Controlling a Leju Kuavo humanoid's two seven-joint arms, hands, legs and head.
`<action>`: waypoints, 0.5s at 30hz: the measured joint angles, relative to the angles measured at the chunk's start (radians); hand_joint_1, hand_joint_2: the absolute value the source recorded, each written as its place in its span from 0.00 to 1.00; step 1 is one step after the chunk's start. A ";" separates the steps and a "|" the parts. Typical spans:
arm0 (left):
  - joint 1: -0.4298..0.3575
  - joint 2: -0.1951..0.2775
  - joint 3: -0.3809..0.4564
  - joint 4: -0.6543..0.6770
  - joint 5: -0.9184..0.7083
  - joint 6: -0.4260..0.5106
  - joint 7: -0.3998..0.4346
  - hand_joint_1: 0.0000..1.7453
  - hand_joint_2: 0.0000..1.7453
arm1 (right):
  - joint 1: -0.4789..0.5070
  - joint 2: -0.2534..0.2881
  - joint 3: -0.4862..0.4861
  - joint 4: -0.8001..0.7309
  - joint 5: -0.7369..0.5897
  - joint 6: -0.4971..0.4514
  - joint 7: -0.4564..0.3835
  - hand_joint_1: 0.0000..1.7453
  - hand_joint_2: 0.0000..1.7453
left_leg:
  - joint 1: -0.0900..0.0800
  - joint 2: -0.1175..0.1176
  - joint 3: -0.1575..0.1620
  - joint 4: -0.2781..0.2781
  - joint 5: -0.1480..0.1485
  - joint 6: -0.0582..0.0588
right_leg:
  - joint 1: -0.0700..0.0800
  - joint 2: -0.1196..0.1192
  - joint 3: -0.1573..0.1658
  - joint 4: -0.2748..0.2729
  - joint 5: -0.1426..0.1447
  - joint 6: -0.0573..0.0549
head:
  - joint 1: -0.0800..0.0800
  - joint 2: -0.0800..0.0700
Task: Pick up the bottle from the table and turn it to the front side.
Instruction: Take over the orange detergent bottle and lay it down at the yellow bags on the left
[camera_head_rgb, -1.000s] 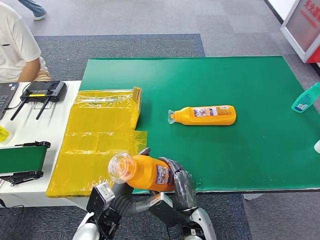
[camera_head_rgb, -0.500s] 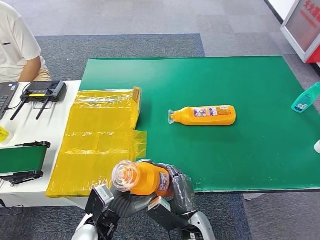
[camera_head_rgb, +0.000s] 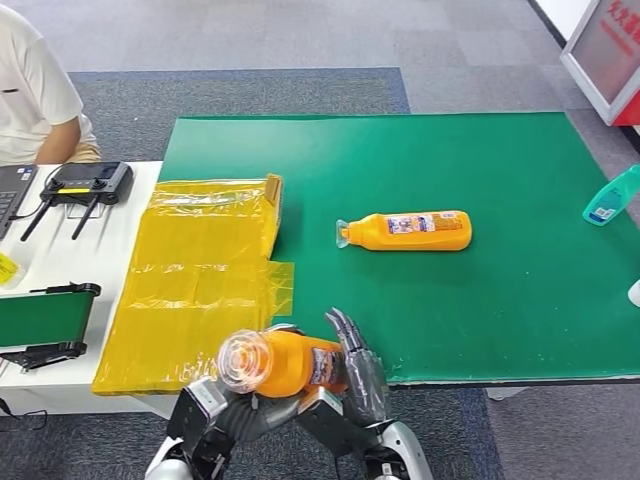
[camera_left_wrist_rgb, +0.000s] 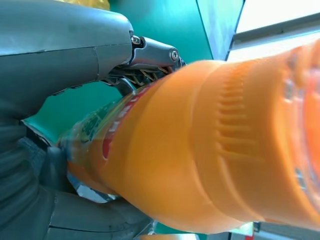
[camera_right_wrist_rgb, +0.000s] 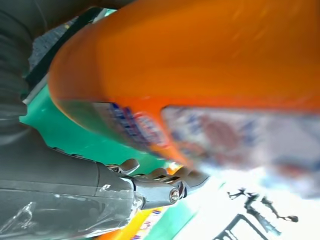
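Observation:
An orange bottle (camera_head_rgb: 290, 362) with a clear cap hangs over the table's near edge, cap turned toward my head. My left hand (camera_head_rgb: 226, 408) grips it from below near the neck; in the left wrist view the thumb (camera_left_wrist_rgb: 75, 45) and fingers (camera_left_wrist_rgb: 94, 220) clamp the orange bottle (camera_left_wrist_rgb: 196, 150). My right hand (camera_head_rgb: 361, 372) sits at the bottle's base end with its fingers (camera_head_rgb: 343, 330) straightened and lifted off the label. The right wrist view has the bottle (camera_right_wrist_rgb: 188, 60) blurred, close above my right hand (camera_right_wrist_rgb: 75, 190). A second orange bottle (camera_head_rgb: 411, 231) lies on its side on the green mat (camera_head_rgb: 490, 150).
Yellow plastic bags (camera_head_rgb: 196, 270) cover the mat's left end and the white table. A teal bottle (camera_head_rgb: 611, 197) lies at the right edge. A black controller (camera_head_rgb: 83, 183) and a laptop (camera_head_rgb: 11, 190) sit far left, beside a seated person (camera_head_rgb: 34, 90).
The held bottle has swung so its cap faces my head more squarely and sits lower. My right hand's fingers, wrapped over the base before, have lifted off and straightened.

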 joint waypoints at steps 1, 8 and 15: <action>0.007 0.000 0.004 -0.006 -0.037 0.025 0.008 1.00 1.00 | 0.005 0.000 -0.005 -0.001 -0.001 0.000 0.005 0.00 1.00 | 0.000 0.000 0.000 0.000 0.000 0.000 | 0.000 0.000 0.000 0.000 0.000 0.000 | 0.000 0.000; 0.036 0.012 0.058 -0.048 -0.267 0.145 0.078 1.00 1.00 | 0.034 0.000 -0.050 -0.032 0.010 -0.001 0.037 0.00 1.00 | 0.000 0.000 0.000 0.000 0.000 0.000 | 0.000 0.000 0.000 0.000 0.000 0.000 | 0.000 0.000; 0.043 0.022 0.210 -0.069 -0.359 0.174 0.119 1.00 1.00 | 0.052 0.000 -0.106 -0.076 0.023 0.009 0.044 0.00 1.00 | 0.000 0.000 0.000 0.000 0.000 0.000 | 0.000 0.000 0.000 0.000 0.000 0.000 | 0.000 0.000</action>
